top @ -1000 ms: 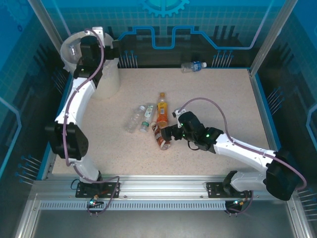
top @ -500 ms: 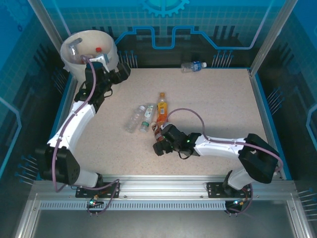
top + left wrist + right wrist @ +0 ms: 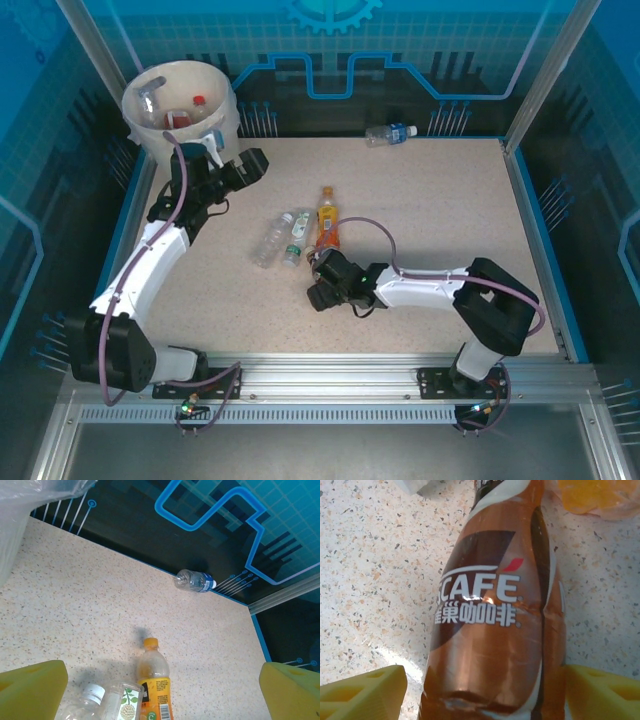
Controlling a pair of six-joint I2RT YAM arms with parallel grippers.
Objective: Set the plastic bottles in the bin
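Observation:
A brown coffee bottle (image 3: 495, 620) lies on the table between the yellow fingers (image 3: 365, 692) of my right gripper (image 3: 485, 695). The jaws stand open around it: the right finger touches its side and a gap remains on the left. From above, the right gripper (image 3: 322, 290) sits low over that bottle. An orange bottle (image 3: 327, 218) and two clear bottles (image 3: 270, 240) lie just beyond it. My left gripper (image 3: 250, 165) hangs wide open and empty beside the cream bin (image 3: 225, 125), which holds some bottles (image 3: 178, 118). A blue-labelled bottle (image 3: 390, 133) lies at the far edge.
The left wrist view looks down on the orange bottle (image 3: 155, 680), a white-capped clear bottle (image 3: 87, 700) and the far blue-labelled bottle (image 3: 195, 581). The bin's liner bag (image 3: 20, 510) hangs at its top left. A blue rim (image 3: 525, 200) borders the table.
My right gripper slid left over the coffee bottle and its jaws narrowed around it. My left arm came off the bin's rim and swung right and down toward the table.

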